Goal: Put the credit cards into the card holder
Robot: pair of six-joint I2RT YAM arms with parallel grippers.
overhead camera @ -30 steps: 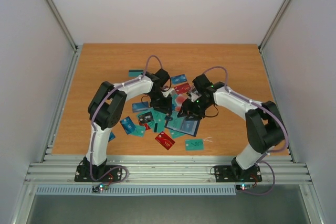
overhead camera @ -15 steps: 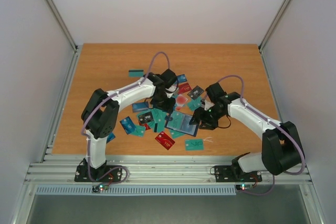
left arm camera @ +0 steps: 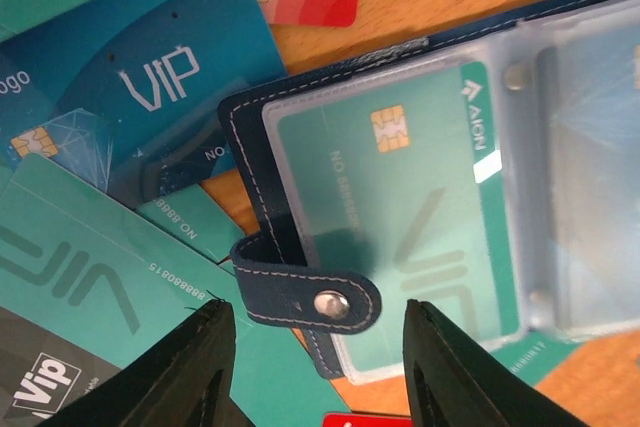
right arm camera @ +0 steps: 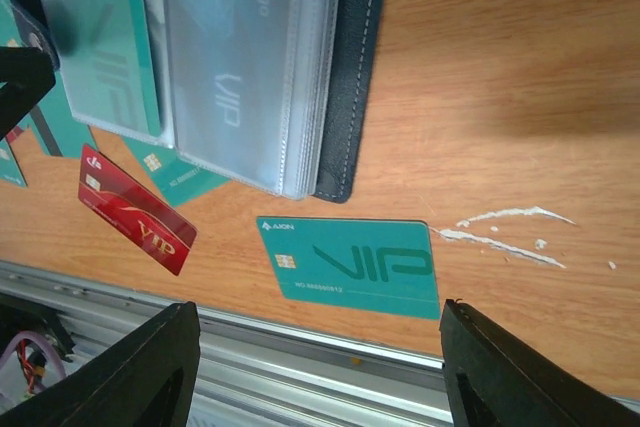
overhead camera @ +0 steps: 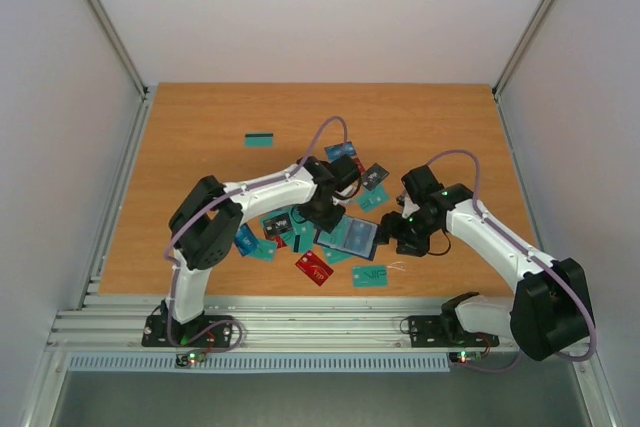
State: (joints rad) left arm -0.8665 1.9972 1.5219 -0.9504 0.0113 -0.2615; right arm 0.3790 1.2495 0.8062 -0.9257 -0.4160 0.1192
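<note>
The card holder (overhead camera: pixel 350 235) lies open on the table, showing clear sleeves. One sleeve holds a teal card (left arm camera: pixel 400 207), and the navy clasp tab (left arm camera: pixel 305 295) sticks out at its edge. My left gripper (overhead camera: pixel 326 215) hovers over that tab, open (left arm camera: pixel 318 352), with both fingers clear of it. My right gripper (overhead camera: pixel 388 239) stands open (right arm camera: pixel 315 322) just right of the holder (right arm camera: pixel 350 77), above a loose teal VIP card (right arm camera: pixel 350 265). More credit cards lie scattered: a red one (overhead camera: pixel 314 267), a blue VIP one (left arm camera: pixel 150 77) and several teal ones.
A single teal card (overhead camera: pixel 260 139) lies apart at the back left. A black card (overhead camera: pixel 374 177) and a blue one (overhead camera: pixel 340 151) lie behind the holder. The metal rail (right arm camera: pixel 300 367) runs along the table's near edge. White scratches (right arm camera: pixel 505 232) mark the wood.
The left gripper has stayed at the holder's clasp edge. The right arm has drawn back to the right of the holder. Both pairs of jaws have spread wider.
</note>
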